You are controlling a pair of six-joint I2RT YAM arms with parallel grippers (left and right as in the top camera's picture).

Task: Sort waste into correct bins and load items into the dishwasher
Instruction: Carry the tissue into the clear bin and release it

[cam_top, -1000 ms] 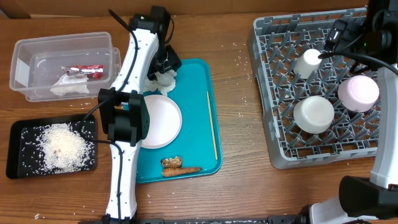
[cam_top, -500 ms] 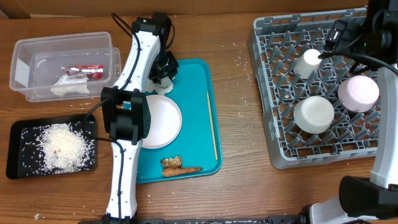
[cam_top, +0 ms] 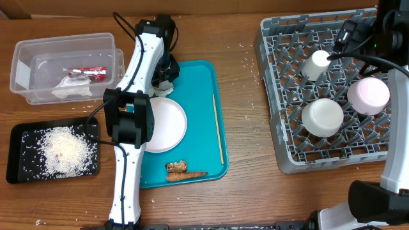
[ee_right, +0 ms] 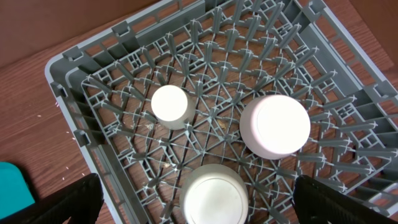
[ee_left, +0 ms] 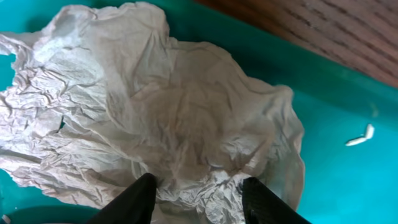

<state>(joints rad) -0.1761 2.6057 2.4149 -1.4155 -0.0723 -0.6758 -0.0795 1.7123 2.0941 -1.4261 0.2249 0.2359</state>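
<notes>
A crumpled white napkin [cam_top: 167,83] lies at the back left of the teal tray [cam_top: 204,115]. My left gripper [cam_top: 166,69] is right over it. In the left wrist view the napkin [ee_left: 174,106] fills the left and middle of the frame, and the open black fingers [ee_left: 198,190] straddle a fold of it and touch the paper. My right gripper [cam_top: 350,33] hangs open and empty above the grey dishwasher rack [cam_top: 275,96]. The right wrist view shows its fingers [ee_right: 199,199] spread wide over the rack [ee_right: 68,81].
The tray also holds a white plate [cam_top: 165,124], a chopstick [cam_top: 218,128] and food scraps [cam_top: 182,170]. A clear bin [cam_top: 64,46] with wrappers and a black tray [cam_top: 19,156] of rice stand at the left. The rack holds two white cups [cam_top: 316,64] [cam_top: 323,116] and a pink one [cam_top: 369,96].
My left gripper has moved down and slightly left onto the napkin, which it now covers more. The right arm has not moved.
</notes>
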